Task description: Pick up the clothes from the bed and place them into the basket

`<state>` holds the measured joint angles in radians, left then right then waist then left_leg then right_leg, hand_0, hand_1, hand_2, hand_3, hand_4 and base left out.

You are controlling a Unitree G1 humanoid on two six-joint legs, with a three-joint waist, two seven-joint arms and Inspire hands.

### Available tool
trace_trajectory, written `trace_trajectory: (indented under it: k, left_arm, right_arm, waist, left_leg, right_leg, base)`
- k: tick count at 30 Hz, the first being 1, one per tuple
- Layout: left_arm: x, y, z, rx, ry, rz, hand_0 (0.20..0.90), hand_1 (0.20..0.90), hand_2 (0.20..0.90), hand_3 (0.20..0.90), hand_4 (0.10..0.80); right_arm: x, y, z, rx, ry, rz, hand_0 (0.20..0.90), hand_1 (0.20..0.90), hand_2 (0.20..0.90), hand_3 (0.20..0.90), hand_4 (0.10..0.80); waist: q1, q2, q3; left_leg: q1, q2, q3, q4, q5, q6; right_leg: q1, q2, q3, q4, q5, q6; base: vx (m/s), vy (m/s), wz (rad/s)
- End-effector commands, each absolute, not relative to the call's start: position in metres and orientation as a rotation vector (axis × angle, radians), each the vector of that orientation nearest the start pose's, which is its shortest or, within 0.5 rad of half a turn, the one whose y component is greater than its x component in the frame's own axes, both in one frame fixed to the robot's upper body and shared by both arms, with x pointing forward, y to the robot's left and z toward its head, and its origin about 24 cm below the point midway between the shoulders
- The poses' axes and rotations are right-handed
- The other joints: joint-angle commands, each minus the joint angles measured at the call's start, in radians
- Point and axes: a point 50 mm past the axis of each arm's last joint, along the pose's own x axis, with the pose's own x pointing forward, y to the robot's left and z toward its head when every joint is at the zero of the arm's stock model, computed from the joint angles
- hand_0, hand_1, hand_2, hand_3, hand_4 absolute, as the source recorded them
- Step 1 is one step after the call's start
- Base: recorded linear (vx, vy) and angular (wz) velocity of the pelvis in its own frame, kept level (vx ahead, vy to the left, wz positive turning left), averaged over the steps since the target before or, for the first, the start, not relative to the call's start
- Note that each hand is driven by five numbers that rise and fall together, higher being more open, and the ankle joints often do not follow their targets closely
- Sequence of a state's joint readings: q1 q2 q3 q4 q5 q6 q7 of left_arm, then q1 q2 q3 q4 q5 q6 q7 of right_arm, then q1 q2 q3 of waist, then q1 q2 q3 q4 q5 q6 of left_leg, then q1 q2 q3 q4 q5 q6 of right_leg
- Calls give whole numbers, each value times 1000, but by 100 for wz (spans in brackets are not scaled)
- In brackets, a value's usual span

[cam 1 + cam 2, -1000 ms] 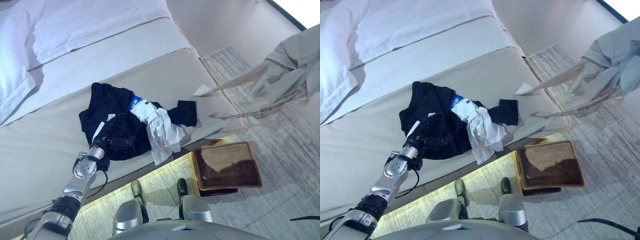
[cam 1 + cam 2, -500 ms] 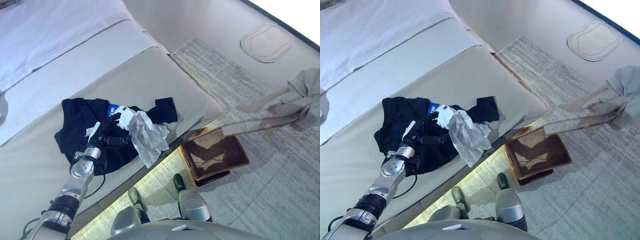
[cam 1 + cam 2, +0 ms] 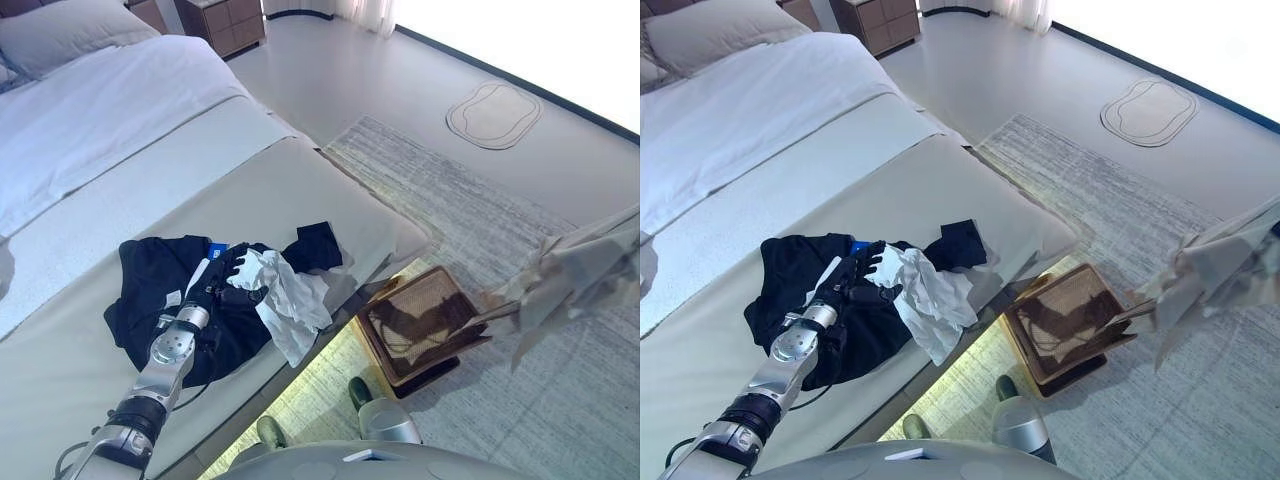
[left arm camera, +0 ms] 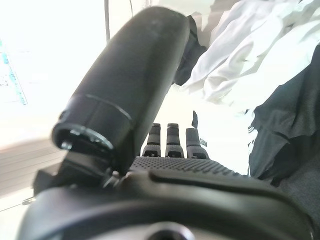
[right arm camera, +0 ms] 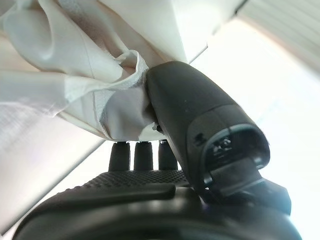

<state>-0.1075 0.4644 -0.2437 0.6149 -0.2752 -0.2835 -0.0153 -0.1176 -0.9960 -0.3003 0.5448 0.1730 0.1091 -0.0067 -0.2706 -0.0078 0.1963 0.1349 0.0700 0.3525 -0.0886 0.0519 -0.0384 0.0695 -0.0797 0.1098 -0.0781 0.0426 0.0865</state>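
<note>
A pile of dark clothes [image 3: 165, 300] lies near the bed's front edge, with a white garment [image 3: 290, 300] draped over its right side and hanging off the edge. My left hand [image 3: 862, 275] rests on the dark pile, fingers straight beside the white garment [image 4: 240, 55]. My right hand [image 5: 195, 115] pinches a beige garment [image 5: 75, 95] between thumb and fingers. The beige garment [image 3: 580, 272] hangs in the air at the far right, its trailing end reaching the right rim of the brown woven basket [image 3: 425, 300] on the floor by the bed.
The bed [image 3: 300, 190] has a beige cover, white sheets and a pillow [image 3: 60, 30] at the far left. A grey rug [image 3: 450, 190] lies under the basket. A nightstand [image 3: 220, 20] stands at the back; a round mat [image 3: 493, 113] lies on the floor beyond.
The camera has shifted. The beige garment has swung off the bed and down to the right, its tail now at the basket. My left hand stays on the dark pile.
</note>
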Motion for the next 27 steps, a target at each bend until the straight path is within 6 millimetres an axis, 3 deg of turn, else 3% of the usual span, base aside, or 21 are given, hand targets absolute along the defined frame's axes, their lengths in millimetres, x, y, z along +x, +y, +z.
trace_trajectory:
  k: [1, 11, 14, 23, 24, 27]
  left_arm:
    - [261, 238, -9, 276, 156, -73, 900, 900, 900, 900, 800]
    - [261, 232, -11, 259, 165, -90, 900, 900, 900, 900, 800]
    - [259, 231, -13, 251, 173, -89, 900, 900, 900, 900, 800]
    - [262, 226, -10, 249, 161, -95, 900, 900, 900, 900, 800]
    - [263, 225, -9, 255, 160, -98, 900, 900, 900, 900, 800]
    - [265, 225, -8, 257, 159, -96, 900, 900, 900, 900, 800]
  right_arm:
    - [239, -435, 197, -698, 5, -624, 300, 300, 300, 200, 100]
    - [243, -423, 152, -647, 105, -540, 300, 300, 300, 200, 100]
    - [241, -417, 126, -623, 170, -514, 300, 300, 300, 200, 100]
    - [232, -412, 76, -561, 375, -467, 300, 300, 300, 200, 100]
    - [227, -413, 63, -546, 432, -455, 900, 900, 900, 900, 800]
    - [223, -414, 52, -535, 471, -452, 900, 900, 900, 900, 800]
  waist:
    - [43, -37, -101]
    - [52, -29, -88]
    - [56, -25, -83]
    - [68, -25, -73]
    - [72, -25, -73]
    - [76, -25, -71]
  left_leg:
    - [21, 3, -54, 145, -207, 23]
    - [15, 0, -60, 149, -205, 23]
    - [15, -2, -63, 147, -203, 25]
    - [18, -4, -72, 147, -202, 25]
    - [18, -3, -73, 145, -199, 24]
    - [20, -3, -76, 142, -197, 24]
  right_leg:
    - [-89, 44, -66, 112, -35, 18]
    - [-98, 38, -81, 120, -34, 18]
    - [-99, 38, -82, 122, -33, 18]
    - [-96, 34, -92, 122, -31, 18]
    - [-94, 34, -94, 120, -30, 17]
    - [-91, 35, -97, 117, -29, 17]
  base:
    - [0, 0, 0]
    - [1, -1, 2]
    - [6, -1, 3]
    - [3, -11, 4]
    - [3, -18, 11]
    - [14, -26, 9]
